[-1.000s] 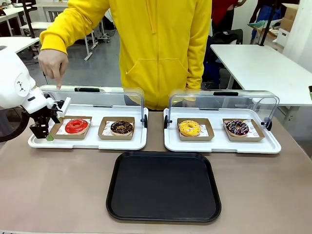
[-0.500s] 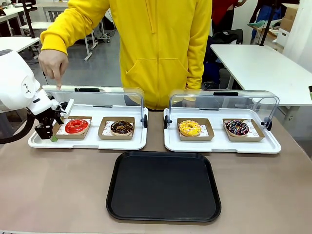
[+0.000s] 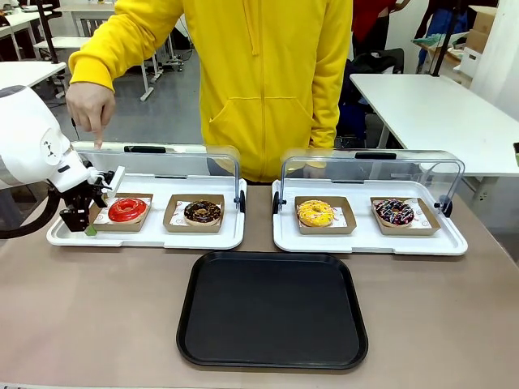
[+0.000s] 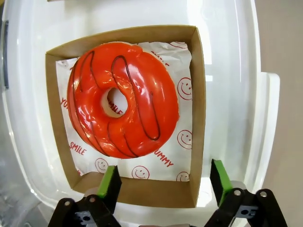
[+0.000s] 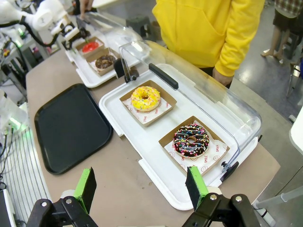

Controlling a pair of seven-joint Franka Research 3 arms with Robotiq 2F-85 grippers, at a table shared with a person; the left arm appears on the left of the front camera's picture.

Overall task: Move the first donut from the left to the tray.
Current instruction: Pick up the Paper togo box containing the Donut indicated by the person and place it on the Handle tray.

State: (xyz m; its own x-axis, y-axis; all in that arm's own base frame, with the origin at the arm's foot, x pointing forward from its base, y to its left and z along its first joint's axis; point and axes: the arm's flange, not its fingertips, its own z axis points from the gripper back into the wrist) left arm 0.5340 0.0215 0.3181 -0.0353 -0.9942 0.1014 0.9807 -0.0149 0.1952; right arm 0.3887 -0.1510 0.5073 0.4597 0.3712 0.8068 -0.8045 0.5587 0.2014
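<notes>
The first donut from the left (image 3: 127, 209) is a glossy red ring in a brown cardboard holder, at the left end of the left white tray. My left gripper (image 3: 86, 217) stands open at that holder's left edge. In the left wrist view the donut (image 4: 123, 99) lies just ahead of my gripper (image 4: 164, 187). One green pad (image 4: 110, 184) is over the holder's near wall and the other (image 4: 220, 179) is outside it, so one corner of the holder lies between them. The black tray (image 3: 272, 308) sits at the front middle. My right gripper (image 5: 141, 187) hangs open, holding nothing, high above the table's right end.
Two white trays (image 3: 146, 239) (image 3: 365, 241) with raised clear lids hold a chocolate donut (image 3: 202, 211), a yellow donut (image 3: 315, 212) and a sprinkled chocolate donut (image 3: 394, 212). A person in a yellow hoodie stands at the far side, one hand (image 3: 91, 109) pointing down above the left lid.
My left gripper has shifted a little to the right, closer to the red donut's holder. The donuts, the black tray and the person's hand have stayed put.
</notes>
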